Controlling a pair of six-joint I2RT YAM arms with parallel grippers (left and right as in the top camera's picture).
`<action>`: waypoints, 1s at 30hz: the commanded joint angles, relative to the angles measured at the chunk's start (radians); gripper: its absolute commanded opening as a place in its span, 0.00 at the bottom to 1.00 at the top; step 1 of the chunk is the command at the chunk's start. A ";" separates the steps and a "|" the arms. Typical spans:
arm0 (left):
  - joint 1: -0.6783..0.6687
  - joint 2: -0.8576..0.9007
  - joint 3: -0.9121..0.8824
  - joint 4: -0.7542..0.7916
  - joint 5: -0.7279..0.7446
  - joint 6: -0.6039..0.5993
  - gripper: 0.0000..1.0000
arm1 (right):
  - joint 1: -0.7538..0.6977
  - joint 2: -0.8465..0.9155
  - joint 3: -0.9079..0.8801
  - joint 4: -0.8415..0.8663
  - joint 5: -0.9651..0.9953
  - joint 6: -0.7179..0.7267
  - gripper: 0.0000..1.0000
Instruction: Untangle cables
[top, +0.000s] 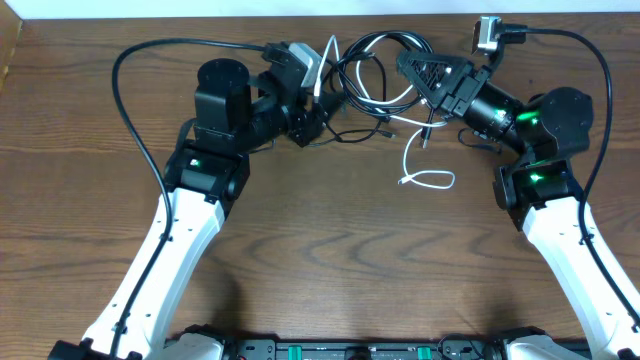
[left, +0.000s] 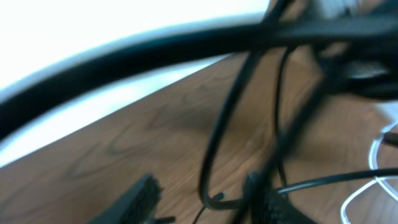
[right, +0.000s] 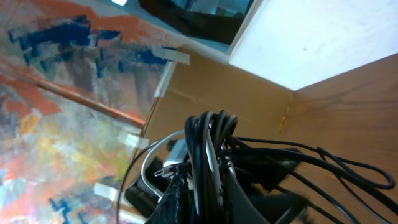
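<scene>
R gripper (right: 199, 186) clamps several black cables (right: 208, 134) at once; L gripper (left: 199, 183) gapes, unclenched, round a loop (left: 214, 149). Pull now & you'll cinch the knot.

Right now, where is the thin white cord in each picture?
Overhead: the thin white cord loops right of centre, below the black cords.
Left wrist: at the far right edge.
Right wrist: unsure; only a pale strand beside the gripped black cords.
Shared landmark: the brown wooden table.
</scene>
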 joint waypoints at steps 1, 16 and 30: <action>0.000 0.013 0.009 0.005 -0.019 0.003 0.25 | 0.008 -0.019 0.013 0.009 -0.019 0.032 0.01; 0.002 0.012 0.009 -0.042 -0.199 -0.001 0.08 | -0.068 -0.019 0.013 0.008 -0.020 -0.007 0.01; 0.000 -0.002 0.009 -0.104 -0.154 0.000 0.08 | -0.138 -0.019 0.013 -0.184 0.031 -0.190 0.01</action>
